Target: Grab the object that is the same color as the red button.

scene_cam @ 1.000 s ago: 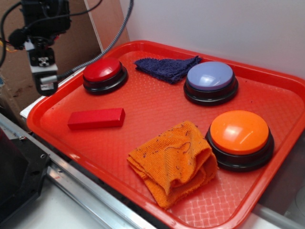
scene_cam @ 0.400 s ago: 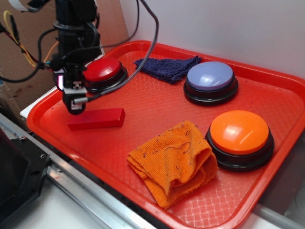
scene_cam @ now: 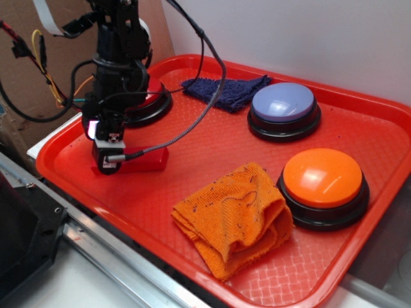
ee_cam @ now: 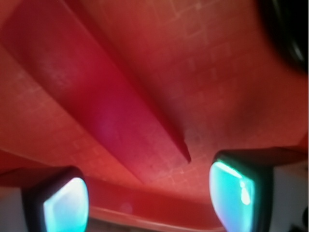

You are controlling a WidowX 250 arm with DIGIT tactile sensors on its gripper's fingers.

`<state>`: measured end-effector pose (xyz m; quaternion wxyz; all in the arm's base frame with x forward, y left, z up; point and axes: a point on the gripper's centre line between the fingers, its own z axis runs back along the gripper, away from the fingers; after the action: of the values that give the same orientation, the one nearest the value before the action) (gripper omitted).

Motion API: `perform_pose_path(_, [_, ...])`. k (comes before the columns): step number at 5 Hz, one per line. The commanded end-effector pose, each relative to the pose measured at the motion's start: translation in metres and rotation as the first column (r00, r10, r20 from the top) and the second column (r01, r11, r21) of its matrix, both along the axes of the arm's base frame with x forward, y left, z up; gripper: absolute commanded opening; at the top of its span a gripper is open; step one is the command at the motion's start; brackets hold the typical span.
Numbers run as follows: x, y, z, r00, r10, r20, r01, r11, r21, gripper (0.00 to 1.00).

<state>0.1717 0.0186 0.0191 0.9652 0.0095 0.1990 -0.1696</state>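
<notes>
The object, a flat red block [scene_cam: 149, 159], lies on the red tray [scene_cam: 212, 135] near its left rim. My gripper [scene_cam: 108, 163] has come down over the block's left end and hides that end. In the wrist view the block [ee_cam: 96, 96] runs diagonally ahead, its near corner reaching between my two teal-lit fingertips [ee_cam: 231, 193]. The gripper [ee_cam: 149, 193] is open, with the jaws wide apart and nothing held. The red button [scene_cam: 154, 96] sits just behind the arm and is mostly hidden; its black base [ee_cam: 289, 29] shows at the wrist view's top right.
A crumpled orange cloth [scene_cam: 234, 218] lies at the tray's front middle. An orange button [scene_cam: 323, 179] is on the right, a lavender-blue button [scene_cam: 284, 106] at the back and a navy cloth [scene_cam: 225, 90] beside it. The tray's raised rim [scene_cam: 48, 163] is close on my left.
The arm has swung from outside the tray's left edge to the right and down. The gripper now sits low over the block's left end. The block has not moved.
</notes>
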Motion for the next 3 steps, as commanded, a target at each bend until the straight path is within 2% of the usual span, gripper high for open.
perform_pose_path(1, [0.0017, -0.0032, -0.0097, 0.999, -0.028, 0.026, 0.028, 0.999, 0.021, 1.00])
perform_pose_path(2, [-0.0012, -0.0044, -0.0129, 0.999, -0.038, 0.017, 0.037, 0.997, 0.068, 1.00])
perform_pose_path(3, [-0.0020, -0.0024, -0.0173, 1.000, -0.016, 0.002, 0.016, 0.993, 0.116, 0.92])
